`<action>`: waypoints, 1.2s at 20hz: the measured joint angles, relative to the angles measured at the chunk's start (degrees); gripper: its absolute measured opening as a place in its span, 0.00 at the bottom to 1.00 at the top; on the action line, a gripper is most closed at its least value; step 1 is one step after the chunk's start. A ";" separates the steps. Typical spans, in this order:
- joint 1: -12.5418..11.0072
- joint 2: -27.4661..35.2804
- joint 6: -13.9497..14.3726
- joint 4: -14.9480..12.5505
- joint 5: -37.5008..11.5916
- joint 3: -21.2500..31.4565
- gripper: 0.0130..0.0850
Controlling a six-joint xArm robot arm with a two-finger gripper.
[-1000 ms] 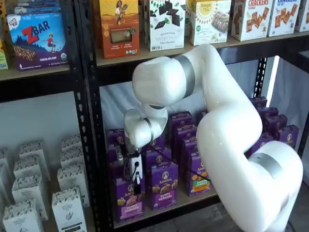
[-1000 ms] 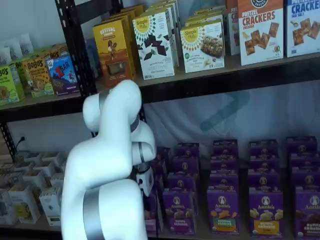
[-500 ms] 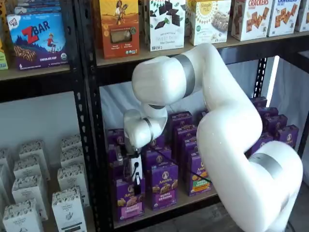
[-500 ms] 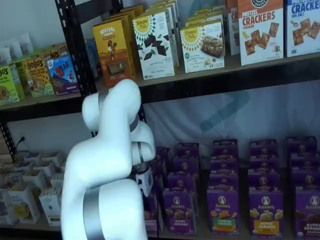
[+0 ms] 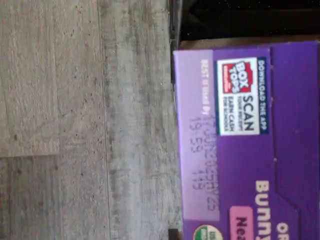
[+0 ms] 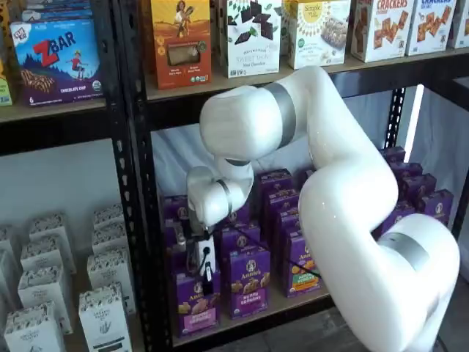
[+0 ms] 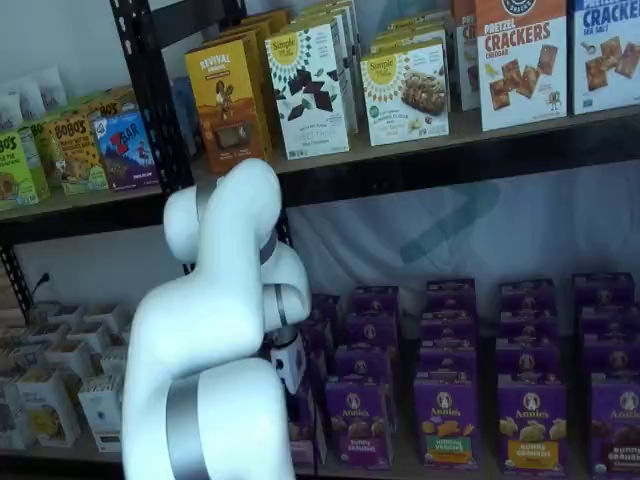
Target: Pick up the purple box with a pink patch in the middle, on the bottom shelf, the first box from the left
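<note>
The purple box with a pink band stands at the left end of the bottom shelf, next to the rack post. My gripper comes down on it from above, white body over its top. The black fingers sit on the box's upper edge, closed on it. In a shelf view my arm hides most of the box, and the gripper shows only partly. The wrist view shows the box's top close up, with a Box Tops patch and a pink label.
Like purple boxes stand in rows to the right, the nearest with a violet band, then one with a green-and-orange band. A black rack post stands just left. White boxes fill the left bay. Grey wood floor lies below.
My gripper has closed slightly on the purple box. The arm has otherwise hardly moved.
</note>
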 joint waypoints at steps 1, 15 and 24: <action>0.02 0.03 0.02 -0.01 0.00 -0.03 0.44; 0.01 -0.49 -0.02 0.03 -0.12 0.70 0.28; 0.17 -3.98 1.75 -1.79 -1.86 6.08 0.28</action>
